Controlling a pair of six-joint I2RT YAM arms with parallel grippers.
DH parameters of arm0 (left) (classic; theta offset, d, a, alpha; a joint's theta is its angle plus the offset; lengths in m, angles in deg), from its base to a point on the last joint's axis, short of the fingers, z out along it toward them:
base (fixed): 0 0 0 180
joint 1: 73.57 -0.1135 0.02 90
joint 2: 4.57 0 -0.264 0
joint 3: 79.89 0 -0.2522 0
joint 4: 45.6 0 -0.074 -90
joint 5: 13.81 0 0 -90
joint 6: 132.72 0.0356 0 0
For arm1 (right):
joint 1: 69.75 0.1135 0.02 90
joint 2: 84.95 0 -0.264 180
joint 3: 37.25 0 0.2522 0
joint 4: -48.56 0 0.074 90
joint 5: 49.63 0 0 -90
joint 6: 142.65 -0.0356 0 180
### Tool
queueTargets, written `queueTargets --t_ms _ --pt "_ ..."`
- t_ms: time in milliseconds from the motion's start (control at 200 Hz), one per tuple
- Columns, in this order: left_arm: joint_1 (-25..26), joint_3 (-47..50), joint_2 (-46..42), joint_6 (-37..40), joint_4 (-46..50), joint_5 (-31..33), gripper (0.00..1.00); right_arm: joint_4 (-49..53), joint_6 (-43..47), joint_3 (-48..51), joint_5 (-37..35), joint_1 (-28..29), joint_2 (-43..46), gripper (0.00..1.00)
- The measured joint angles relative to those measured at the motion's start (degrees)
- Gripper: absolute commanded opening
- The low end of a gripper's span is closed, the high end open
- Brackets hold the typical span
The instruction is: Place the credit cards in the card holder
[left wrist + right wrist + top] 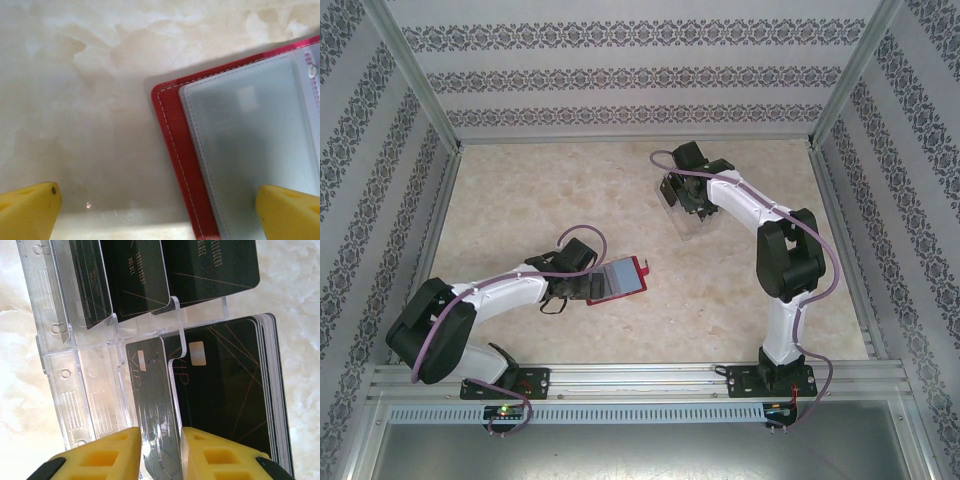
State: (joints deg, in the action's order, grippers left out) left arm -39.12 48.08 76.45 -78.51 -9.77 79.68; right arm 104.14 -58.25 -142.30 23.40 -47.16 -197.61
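Status: nothing loaded yet, by my read.

Near end first. My left hand (159, 212) is spread fully wide and holds nothing. Its right fingertip sits over the card holder (623, 278), contact unclear; the left fingertip is over bare counter (520, 200). The card holder lies open and flat just off counter centre toward 7 o'clock, grey-blue sleeve (245, 150) up. No card in or on it, as far as the frosted plastic lets me see.

Farther out, at 1 o'clock from the card holder and well apart from it, is the clear stand (75, 390). Every one of the credit cards (225, 395) I can see sits in its slots. My right hand (161, 454) is at the stand's near row, fingers narrow, one on each side of the front card (150, 390) and a clear divider. Can't tell whether the pads bite the card or just bracket it. The card is in its slot, not lifted.

Count:
- 1 card holder, 1 clear stand, 2 hands.
- Cards: 1 single between my fingers.
- 1 stack at 3 o'clock of it, several edges, number unreadable.
- 3 faces showing in the far row, possibly more behind.

Done: holder open and staged. Left: grip, carry and insert, for every card.
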Motion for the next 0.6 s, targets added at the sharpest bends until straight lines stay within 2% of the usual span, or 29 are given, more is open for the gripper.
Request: queueTargets --t_ms 605 --pt "0.00 0.00 0.37 0.00 -0.02 0.00 1.00 0.26 0.00 -3.37 1.68 -1.11 -1.73 0.19"
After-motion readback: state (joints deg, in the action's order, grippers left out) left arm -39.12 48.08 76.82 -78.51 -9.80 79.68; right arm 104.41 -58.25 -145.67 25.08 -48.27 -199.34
